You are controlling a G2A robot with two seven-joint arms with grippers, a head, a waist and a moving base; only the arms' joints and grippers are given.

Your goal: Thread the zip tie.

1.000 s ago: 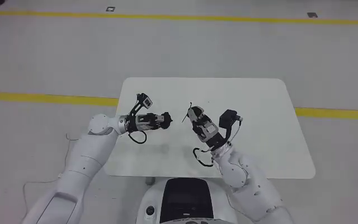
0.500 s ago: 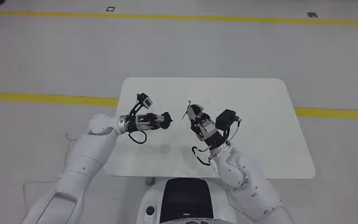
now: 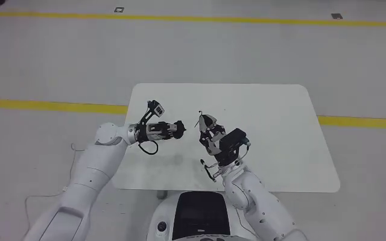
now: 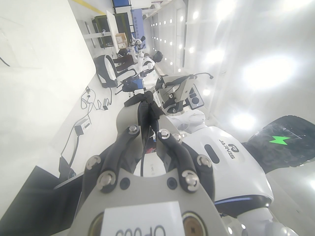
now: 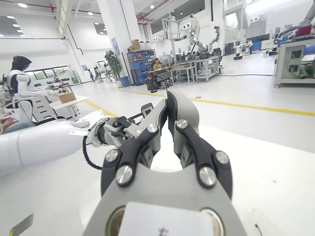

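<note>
Your right claw [image 5: 168,98] is clamped on the black zip tie [image 5: 166,90], and the tie's thin tail sticks out past the fingertips. From above, you can see that claw held over the white counter [image 3: 283,108], near its middle. It faces your left claw [image 3: 180,128] close by, tips not touching. The left claw's fingers are pressed together. Something dark sits at their tips, too unclear to name.

table [image 3: 289,108]: is standing white on the grey floor [image 3: 241,54]
yellow stripe [image 3: 60,106]: is running along the floor, passing under the table
</note>
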